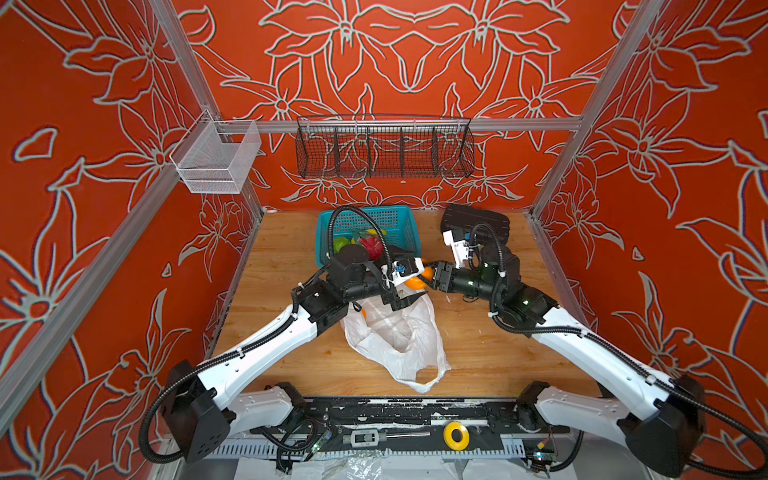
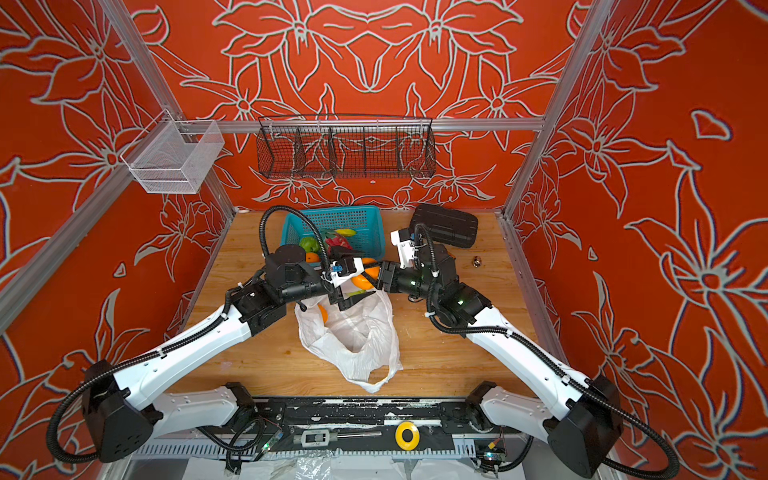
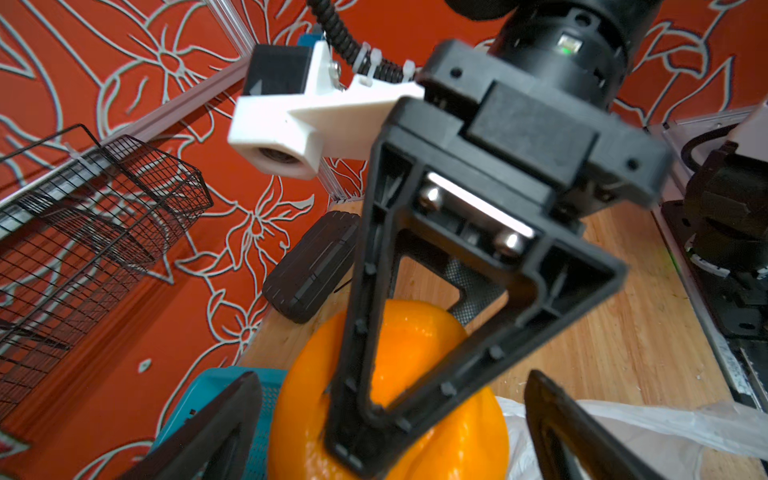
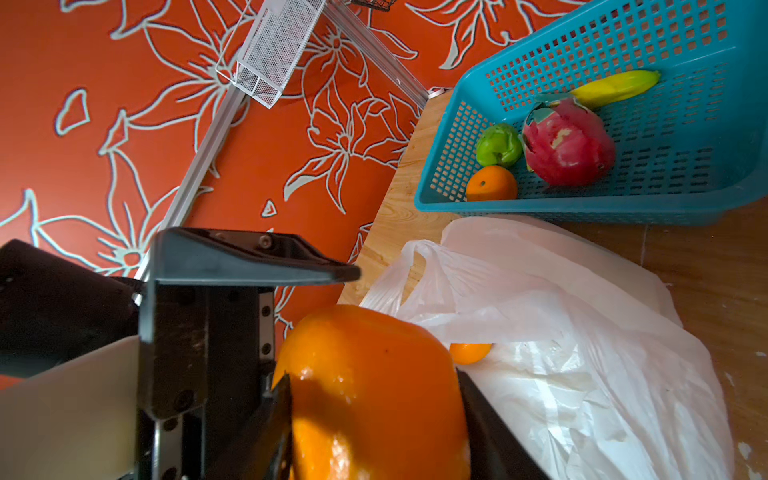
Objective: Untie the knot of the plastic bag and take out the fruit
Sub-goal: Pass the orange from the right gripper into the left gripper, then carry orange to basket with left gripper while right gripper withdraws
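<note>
Right gripper (image 4: 374,378) clenched on a big round orange fruit (image 4: 374,340) at the far end of the plastic bag (image 1: 399,336). Left gripper (image 1: 409,300) released, jaws wide, beside it. Bag lies mouth-open mid bench (image 1: 498,340), small orange (image 4: 469,353) inside. Teal basket (image 4: 602,205) at back edge holds dragon fruit (image 4: 569,145), green fruit (image 4: 498,145), second orange (image 4: 490,185), banana (image 4: 615,87).

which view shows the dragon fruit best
The right wrist view: the dragon fruit lies whole, close and unblocked in the basket. Both top views show it small and partly hidden behind the left arm. The left wrist view does not show it at all.
</note>
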Controlling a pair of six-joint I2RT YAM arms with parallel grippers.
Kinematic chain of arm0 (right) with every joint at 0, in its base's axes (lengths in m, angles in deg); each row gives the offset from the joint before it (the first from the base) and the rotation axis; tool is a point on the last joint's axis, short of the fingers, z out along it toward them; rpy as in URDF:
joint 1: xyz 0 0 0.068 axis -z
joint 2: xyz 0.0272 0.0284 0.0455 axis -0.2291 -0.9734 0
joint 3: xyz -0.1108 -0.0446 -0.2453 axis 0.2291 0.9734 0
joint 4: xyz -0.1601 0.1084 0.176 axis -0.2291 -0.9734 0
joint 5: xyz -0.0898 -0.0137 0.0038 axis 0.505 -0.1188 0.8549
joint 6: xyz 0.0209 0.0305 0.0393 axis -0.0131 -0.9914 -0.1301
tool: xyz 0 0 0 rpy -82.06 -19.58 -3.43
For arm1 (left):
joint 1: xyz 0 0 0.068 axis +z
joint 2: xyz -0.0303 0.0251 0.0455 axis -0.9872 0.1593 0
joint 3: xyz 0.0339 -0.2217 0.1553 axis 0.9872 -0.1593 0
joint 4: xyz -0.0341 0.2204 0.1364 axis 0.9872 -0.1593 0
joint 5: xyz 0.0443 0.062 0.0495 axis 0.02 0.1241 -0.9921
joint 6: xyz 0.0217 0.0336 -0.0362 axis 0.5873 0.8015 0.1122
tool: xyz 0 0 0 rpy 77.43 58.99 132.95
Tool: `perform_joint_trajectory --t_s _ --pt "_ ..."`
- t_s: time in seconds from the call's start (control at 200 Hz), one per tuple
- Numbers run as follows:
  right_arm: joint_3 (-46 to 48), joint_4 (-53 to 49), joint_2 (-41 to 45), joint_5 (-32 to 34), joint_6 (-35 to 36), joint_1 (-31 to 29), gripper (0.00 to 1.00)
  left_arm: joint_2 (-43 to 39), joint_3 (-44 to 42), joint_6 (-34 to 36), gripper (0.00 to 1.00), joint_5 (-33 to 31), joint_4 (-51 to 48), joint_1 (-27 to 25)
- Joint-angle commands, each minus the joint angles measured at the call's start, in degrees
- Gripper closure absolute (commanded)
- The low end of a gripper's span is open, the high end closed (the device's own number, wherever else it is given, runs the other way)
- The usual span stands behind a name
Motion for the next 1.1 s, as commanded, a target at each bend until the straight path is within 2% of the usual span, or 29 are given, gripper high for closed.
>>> perform_joint_trajectory --t_s 0.0,0.095,0.205,0.29,0.38,0.49,0.676,0.841,0.966,1.091 --pt "-1.1 2.2 1.0 -1.5 -1.0 0.2 0.53 0.7 1.2 1.5 0.12 1.9 1.3 -0.6" --pt "-0.6 2.9 1.0 -1.7 -1.5 0.2 0.54 0.8 1.0 1.2 0.27 1.8 1.3 -1.1" --pt "-0.5 3.1 1.1 -1.7 -1.5 0.3 0.53 0.7 0.4 1.2 0.38 0.0 1.2 -1.3" --pt "-0.5 2.8 1.4 -1.4 -1.5 0.2 0.45 0.5 0.0 1.0 0.47 -0.9 1.2 -1.4" --pt "-0.2 3.1 2.1 -0.8 -1.5 0.2 0.22 0.3 -0.3 0.0 0.48 -2.2 1.2 -1.4" --pt "0.4 3.0 4.0 2.0 -1.3 0.3 0.1 0.2 -0.5 -1.8 0.49 -4.6 1.5 -1.4" --pt "3.3 3.2 8.2 9.4 -0.4 0.2 0.05 0.3 1.3 -8.0 0.53 -11.3 1.3 -0.9" --pt "6.9 2.6 10.9 15.7 1.2 0.3 0.03 2.1 6.1 -16.8 0.55 -17.5 -2.0 2.3" --pt "8.5 3.6 9.7 15.2 1.6 0.3 0.03 5.6 11.3 -22.7 0.56 -21.6 -7.3 5.1" --pt "8.6 7.8 3.9 11.7 1.8 0.3 0.03 9.6 16.3 -30.0 0.55 -25.5 -13.0 7.8"
